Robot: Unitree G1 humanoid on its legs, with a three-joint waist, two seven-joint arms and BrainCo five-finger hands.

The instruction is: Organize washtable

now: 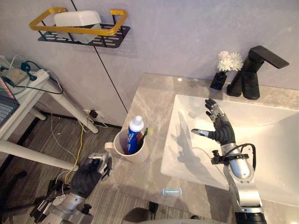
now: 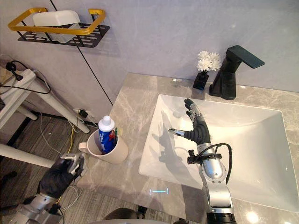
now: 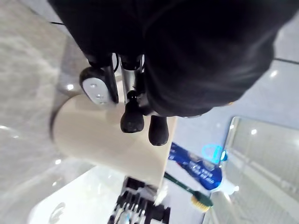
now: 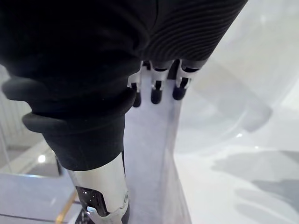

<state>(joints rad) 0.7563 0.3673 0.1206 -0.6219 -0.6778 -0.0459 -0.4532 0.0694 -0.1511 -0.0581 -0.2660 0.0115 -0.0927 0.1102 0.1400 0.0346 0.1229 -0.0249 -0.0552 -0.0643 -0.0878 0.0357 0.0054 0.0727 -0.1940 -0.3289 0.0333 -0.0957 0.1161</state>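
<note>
The left robot hand (image 1: 95, 171) sits low at the worktop's (image 1: 149, 93) front edge with its fingers loosely curled and nothing in them. The cup (image 1: 135, 154) stands just beyond it, handle (image 1: 109, 147) turned toward the fingertips but not touching them. The toothpaste tube (image 1: 134, 137) and toothbrush (image 1: 146, 132) stand upright inside the cup.

The step in hand looks like taking the cup. To do it well, the fingers should uncurl first, then close on the handle or wrap the cup's body low down. The cup should stay level, because the tall tube makes it top-heavy and it stands near the edge.

The right robot hand (image 1: 223, 130) hovers over the sink (image 1: 280, 140), well apart from the cup. Its fingers are spread straight and it is empty — better kept out of the way.
</note>
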